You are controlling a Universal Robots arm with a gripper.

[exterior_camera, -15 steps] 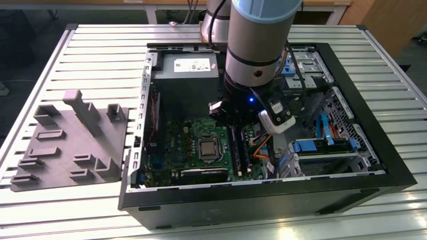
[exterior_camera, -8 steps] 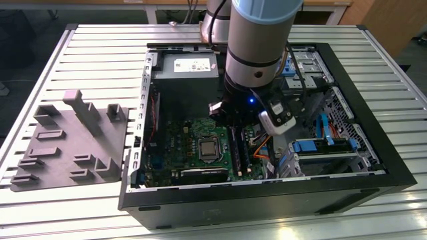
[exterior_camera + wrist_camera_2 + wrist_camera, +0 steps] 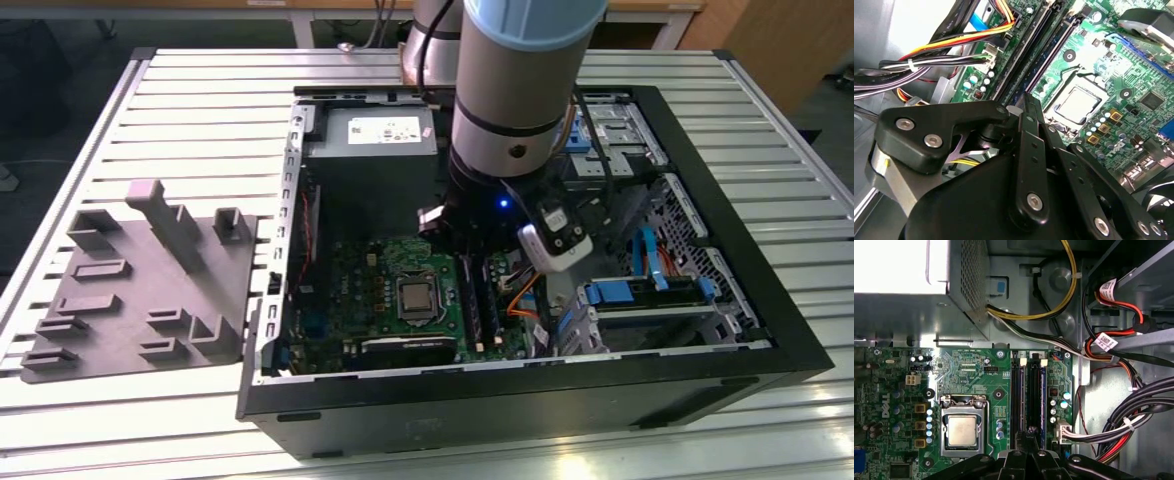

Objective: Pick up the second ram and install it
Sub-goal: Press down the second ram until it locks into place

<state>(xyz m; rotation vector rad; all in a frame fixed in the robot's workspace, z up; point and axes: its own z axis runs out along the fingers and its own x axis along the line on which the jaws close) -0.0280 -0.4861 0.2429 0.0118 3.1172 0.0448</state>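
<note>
The arm [image 3: 514,90] came straight down into the open PC case [image 3: 747,240], wrist vertical, over the motherboard [image 3: 360,290] near the slots [image 3: 478,300] on the exterior view's right of the CPU [image 3: 418,300]. The gripper [image 3: 1029,437] hung low above the slots in the first wrist view, its black linkages converging to a narrow tip; in the second wrist view the gripper [image 3: 1026,102] pointed at the same slots [image 3: 1041,60]. Jaws looked drawn together with the fingers [image 3: 1031,150] nearly parallel, but what sat between them was hidden, so gripping or not: cannot tell. The ram [image 3: 1043,400] appeared as a thin blue-edged board standing in one slot, just beside the tip, running lengthwise along the slots [image 3: 1026,395] in the first wrist view; whether it was fully seated could not be told, nor whether the tip touched it. CPU [image 3: 962,431] lay bare in its socket, beside the slots. Power supply [image 3: 371,135] sat at the far end of the case in the exterior view. Cable bundles [image 3: 1134,410] ran along the case wall next to the slots, colored wires [image 3: 964,37] passing close to the gripper body. A gray fixture tray [image 3: 134,290] lay on the slatted table [image 3: 200,90], at the exterior view's left of the case, well apart from the arm.
</note>
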